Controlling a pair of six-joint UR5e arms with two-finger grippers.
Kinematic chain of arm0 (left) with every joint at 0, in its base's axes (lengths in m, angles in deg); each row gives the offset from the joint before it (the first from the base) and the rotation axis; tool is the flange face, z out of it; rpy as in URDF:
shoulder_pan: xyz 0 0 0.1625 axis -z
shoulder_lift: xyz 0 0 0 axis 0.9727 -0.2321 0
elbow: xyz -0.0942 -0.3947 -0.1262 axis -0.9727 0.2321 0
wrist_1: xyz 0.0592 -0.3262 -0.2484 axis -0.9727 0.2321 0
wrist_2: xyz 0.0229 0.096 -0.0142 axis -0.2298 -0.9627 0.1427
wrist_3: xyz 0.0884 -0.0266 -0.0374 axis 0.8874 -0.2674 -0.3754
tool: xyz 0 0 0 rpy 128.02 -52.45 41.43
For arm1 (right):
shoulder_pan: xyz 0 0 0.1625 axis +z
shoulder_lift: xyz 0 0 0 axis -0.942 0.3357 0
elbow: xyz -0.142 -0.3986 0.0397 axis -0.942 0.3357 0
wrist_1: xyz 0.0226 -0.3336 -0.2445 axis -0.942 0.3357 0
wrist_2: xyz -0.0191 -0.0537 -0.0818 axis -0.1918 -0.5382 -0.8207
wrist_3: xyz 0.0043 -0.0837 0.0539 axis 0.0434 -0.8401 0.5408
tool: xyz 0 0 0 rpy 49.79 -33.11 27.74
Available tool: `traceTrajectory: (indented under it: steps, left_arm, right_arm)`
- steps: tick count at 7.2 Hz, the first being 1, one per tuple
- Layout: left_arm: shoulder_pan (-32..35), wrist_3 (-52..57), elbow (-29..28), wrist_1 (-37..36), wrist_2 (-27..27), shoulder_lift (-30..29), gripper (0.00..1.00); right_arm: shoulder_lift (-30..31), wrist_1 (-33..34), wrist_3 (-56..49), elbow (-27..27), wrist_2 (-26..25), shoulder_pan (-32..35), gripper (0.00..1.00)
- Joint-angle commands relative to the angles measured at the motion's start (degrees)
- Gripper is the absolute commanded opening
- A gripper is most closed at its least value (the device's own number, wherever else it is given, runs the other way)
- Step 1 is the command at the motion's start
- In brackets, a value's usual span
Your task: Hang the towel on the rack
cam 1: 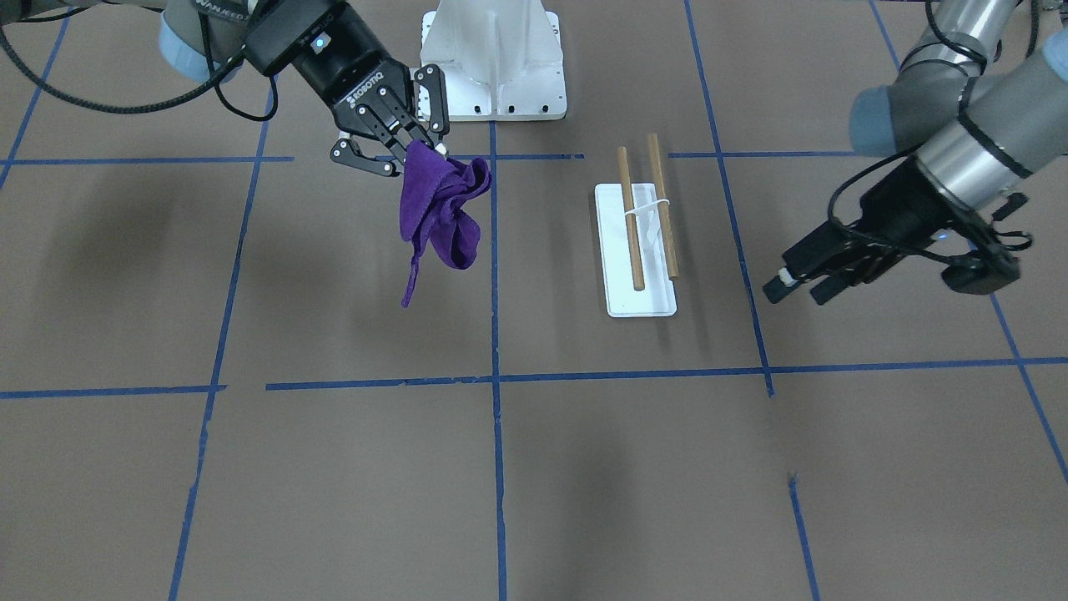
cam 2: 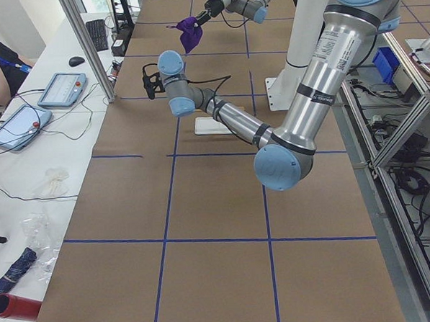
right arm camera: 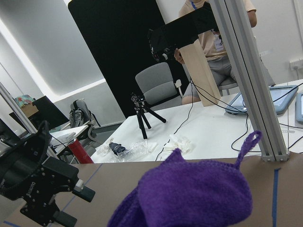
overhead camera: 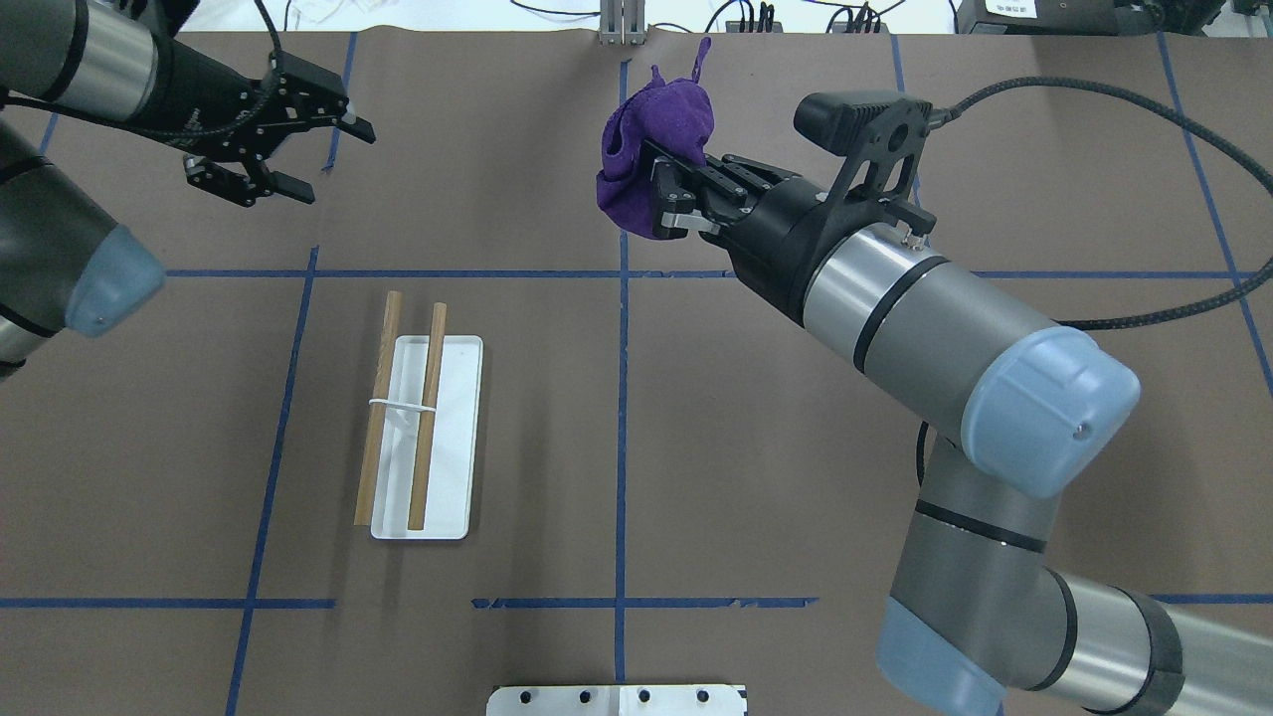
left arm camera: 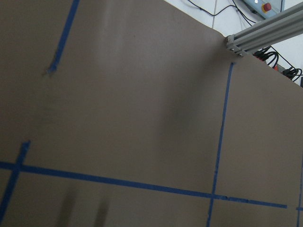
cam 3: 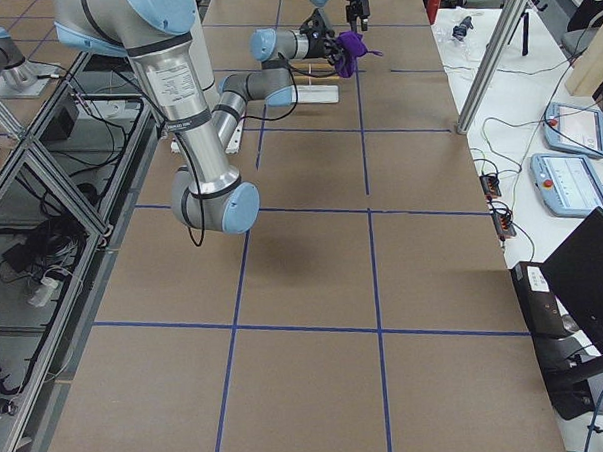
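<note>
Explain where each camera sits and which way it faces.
Front-facing: across the table, facing the robot; both arms, towel, rack.
Overhead: behind the robot, looking down; both arms.
Exterior left: table's end, along it; left arm near.
Exterior right: opposite end; right arm near.
Left wrist: bare table.
Right wrist: over the towel toward the left gripper.
First two share towel, rack.

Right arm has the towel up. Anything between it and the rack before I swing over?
Nothing visible. The purple towel hangs from the right gripper, with only table surface between it and the rack. The open left gripper hovers on the rack's other side, outside that path.
</note>
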Motion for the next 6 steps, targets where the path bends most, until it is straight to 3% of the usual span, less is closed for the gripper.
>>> traceTrajectory:
  steps: [1, 2, 4, 6]
  left_arm:
    - [-2.5, -10.4, 0.2, 0.1, 0.3, -4.1, 1.00]
    - [-3.2, -14.0, 0.2, 0.1, 3.0, -5.4, 1.00]
    - [-6.2, -23.4, 0.2, 0.4, 3.0, -9.3, 1.00]
    - [-8.8, -23.7, 0.6, 0.5, 3.0, -10.6, 1.00]
  right_arm:
    - [0.0, -1.3, -0.6, -1.1, -1.8, -3.5, 0.00]
    - [-0.1, -2.4, -0.7, -1.0, -1.8, -4.8, 0.00]
    - [-0.1, -2.5, -0.8, -0.9, -1.8, -6.5, 0.00]
    - [-0.2, -3.3, -0.3, -1.0, -1.8, -6.6, 0.00]
